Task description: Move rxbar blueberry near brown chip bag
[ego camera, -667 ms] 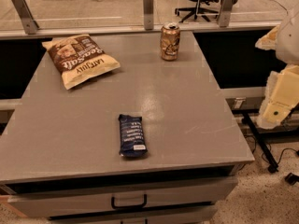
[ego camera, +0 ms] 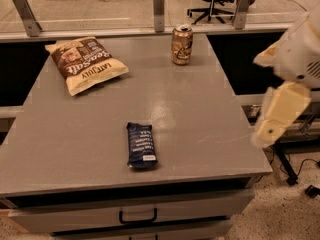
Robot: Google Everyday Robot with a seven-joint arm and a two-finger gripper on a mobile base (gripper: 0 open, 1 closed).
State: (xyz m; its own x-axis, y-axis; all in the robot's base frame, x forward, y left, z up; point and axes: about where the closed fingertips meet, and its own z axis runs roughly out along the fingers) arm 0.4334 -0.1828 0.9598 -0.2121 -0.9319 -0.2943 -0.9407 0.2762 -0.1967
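Observation:
The rxbar blueberry (ego camera: 141, 145) is a small dark navy bar with white text. It lies flat near the front middle of the grey table (ego camera: 200, 109). The brown chip bag (ego camera: 86, 64), with "Sea Salt" lettering and cream edges, lies at the back left of the table, well apart from the bar. My gripper (ego camera: 278, 115) is a cream-coloured part hanging at the right, beyond the table's right edge. It is above table height, far from the bar, and holds nothing that I can see.
A bronze soda can (ego camera: 182, 44) stands upright at the back centre-right of the table. A drawer handle (ego camera: 137, 217) shows below the front edge. A rail with metal posts (ego camera: 158, 8) runs behind the table. Cables lie on the floor at the right.
The arm with my gripper has shifted a little to the left, closer to the table's right edge. The bar, the bag and the can have not moved.

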